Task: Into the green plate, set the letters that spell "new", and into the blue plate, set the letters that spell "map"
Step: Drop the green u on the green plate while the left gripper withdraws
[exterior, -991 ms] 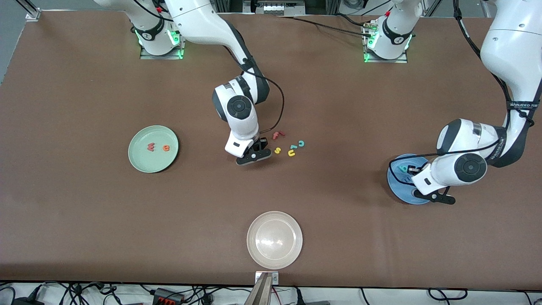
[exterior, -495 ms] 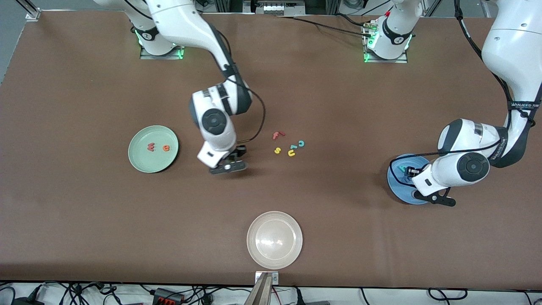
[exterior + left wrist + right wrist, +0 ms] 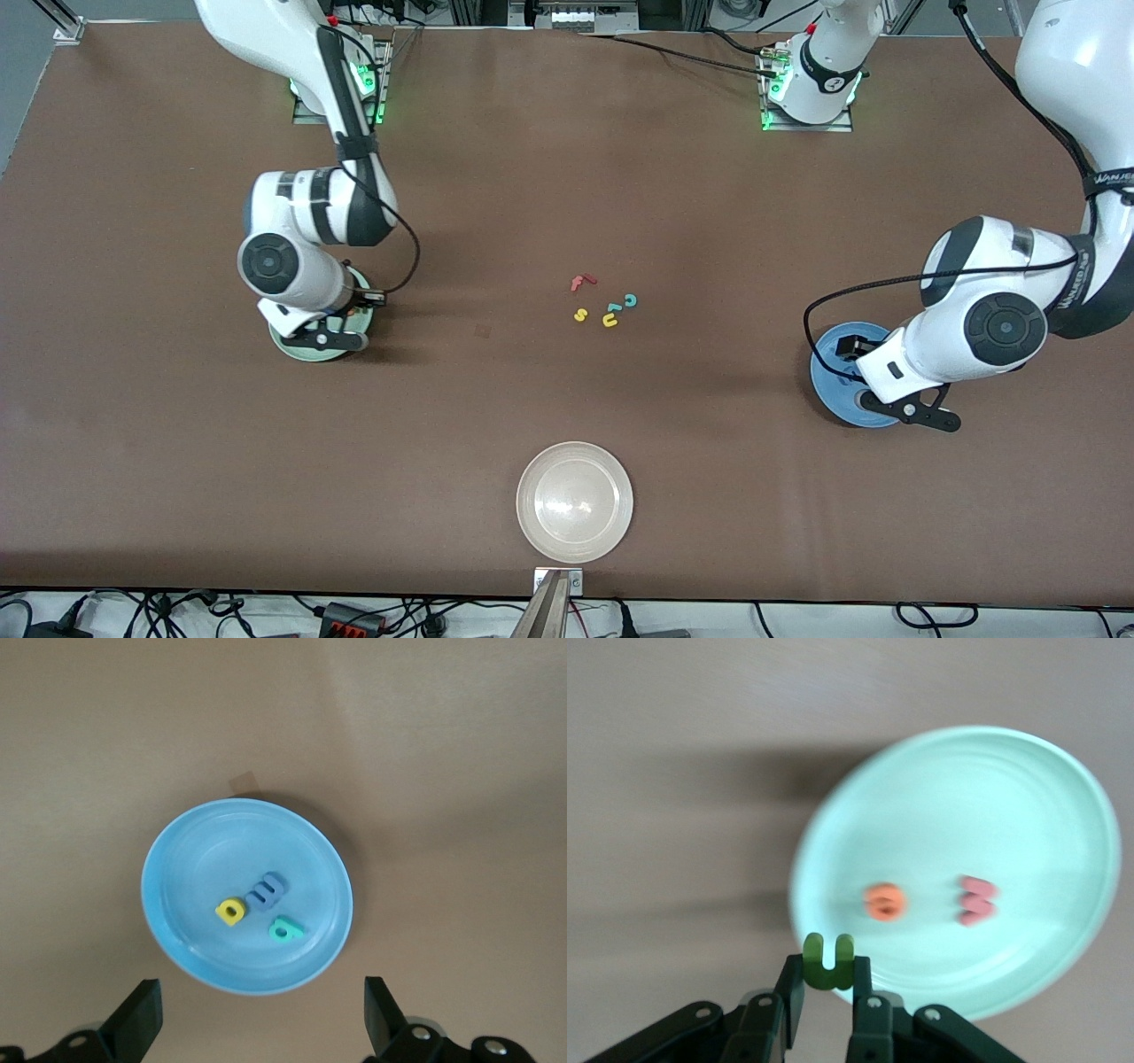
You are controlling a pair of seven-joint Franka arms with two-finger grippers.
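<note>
My right gripper (image 3: 361, 301) hangs over the rim of the pale green plate (image 3: 299, 352), shut on the green "n" (image 3: 828, 961), which sticks out between its fingers. In that plate (image 3: 1028, 815) lie the orange "e" (image 3: 884, 901) and the red "w" (image 3: 976, 900). My left gripper (image 3: 852, 346) is above the blue plate (image 3: 833, 390), open and holding nothing (image 3: 260, 1010). The blue plate (image 3: 190, 859) holds the dark blue "m" (image 3: 267, 889), the yellow "a" (image 3: 231, 911) and the teal "p" (image 3: 285, 928).
Loose letters lie mid-table: a red "f" (image 3: 580, 282), a yellow "s" (image 3: 580, 314), a yellow "u" (image 3: 609, 320) and a teal "c" (image 3: 630, 300). A cream-white plate (image 3: 574, 501) sits near the table's front edge.
The right arm carried the green "n" from the loose letters to over the green plate. The left gripper opened above the blue plate, and the teal "p" now lies in it.
</note>
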